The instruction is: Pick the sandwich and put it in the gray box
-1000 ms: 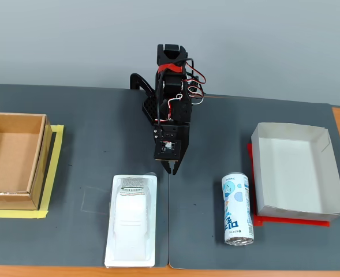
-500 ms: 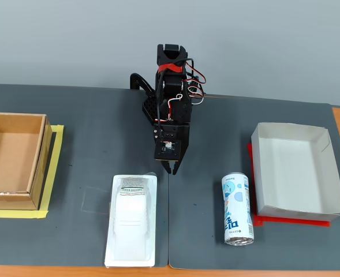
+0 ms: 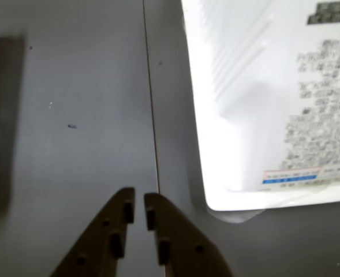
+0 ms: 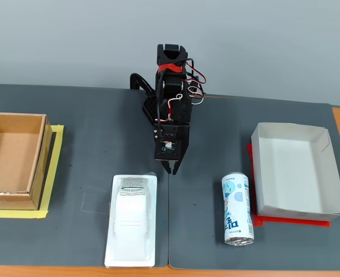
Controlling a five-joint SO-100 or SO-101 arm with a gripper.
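One gripper [image 4: 168, 171] hanging clenched, empty, just at 1 o'clock of sandwich [image 4: 131, 220]; should be opening wide, squaring over packet's width.

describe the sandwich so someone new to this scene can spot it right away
In the fixed view, start at the black arm in the middle of the dark table; the tool hangs closed just above the mat. The sandwich lies flat just below-left of it, near the front edge. It is a long white plastic-wrapped packet with a small gray label at its far end, unlike the blue-and-white can lying to its right.
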